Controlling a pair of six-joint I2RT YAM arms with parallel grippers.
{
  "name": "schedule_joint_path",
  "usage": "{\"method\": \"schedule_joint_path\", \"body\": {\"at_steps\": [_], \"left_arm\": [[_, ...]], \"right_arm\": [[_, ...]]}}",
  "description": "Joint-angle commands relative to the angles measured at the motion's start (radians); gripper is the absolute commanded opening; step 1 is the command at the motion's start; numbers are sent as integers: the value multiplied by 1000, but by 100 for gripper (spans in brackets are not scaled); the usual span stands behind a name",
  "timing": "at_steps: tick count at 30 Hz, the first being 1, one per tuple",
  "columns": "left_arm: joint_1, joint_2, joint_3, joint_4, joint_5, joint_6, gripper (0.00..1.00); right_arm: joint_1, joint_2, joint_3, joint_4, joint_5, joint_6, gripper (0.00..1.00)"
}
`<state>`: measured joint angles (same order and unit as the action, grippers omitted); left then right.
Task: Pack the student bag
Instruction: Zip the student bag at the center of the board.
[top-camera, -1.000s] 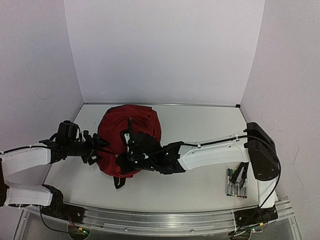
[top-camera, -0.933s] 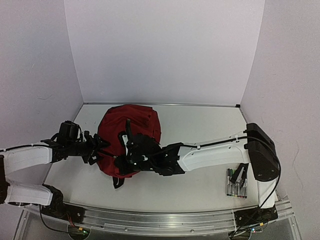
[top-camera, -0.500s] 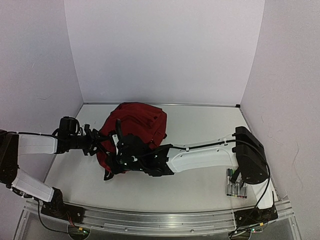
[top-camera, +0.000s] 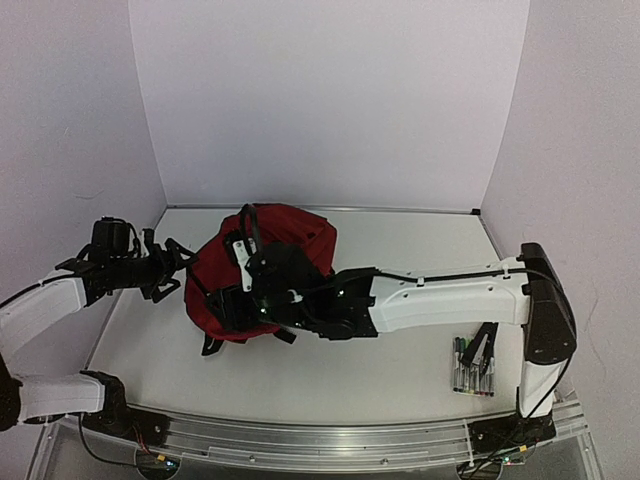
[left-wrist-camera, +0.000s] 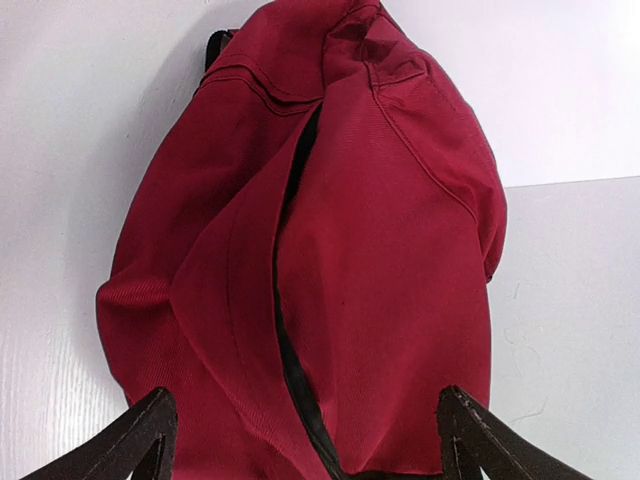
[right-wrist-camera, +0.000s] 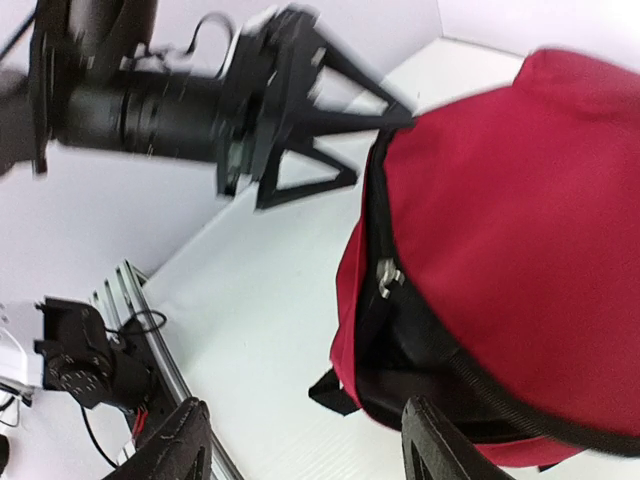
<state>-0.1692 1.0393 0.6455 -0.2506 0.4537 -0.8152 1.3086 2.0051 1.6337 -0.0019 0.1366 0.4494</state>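
One large dark-red fabric backpack (top-camera: 295, 228) slumps near my white worktop's (top-camera: 420, 240) back-left corner, its black-lined zip gaping. My left gripper (left-wrist-camera: 305, 400) and right gripper (right-wrist-camera: 305, 425) both stand spread, gripping nothing. The bag lies well apart from the right edge.

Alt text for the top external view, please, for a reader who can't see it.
A dark-red student bag lies on a white table. The right arm stretches across it from the right, and the left arm reaches toward its left side. A row of markers lies near the right arm's base.
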Motion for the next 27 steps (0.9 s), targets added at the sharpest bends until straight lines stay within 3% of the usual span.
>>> {"method": "schedule_joint_path", "body": {"at_steps": [1, 6, 11, 19, 27], "left_arm": [[-4, -90, -36, -101, -4, -73, 90], [-20, -105, -94, 16, 71, -176, 87], [-43, -30, -126, 149, 147, -228, 78], [-57, 14, -164, 296, 188, -251, 48], [-57, -11, -240, 416, 206, -255, 19]], "right_arm": [[-80, -33, 24, -32, -128, -32, 63], [-136, 13, 67, -34, -300, 32, 63], [-158, 80, 112, -35, -378, 81, 63], [-168, 160, 155, -50, -380, -24, 56], [-169, 191, 182, -114, -284, -176, 52]]}}
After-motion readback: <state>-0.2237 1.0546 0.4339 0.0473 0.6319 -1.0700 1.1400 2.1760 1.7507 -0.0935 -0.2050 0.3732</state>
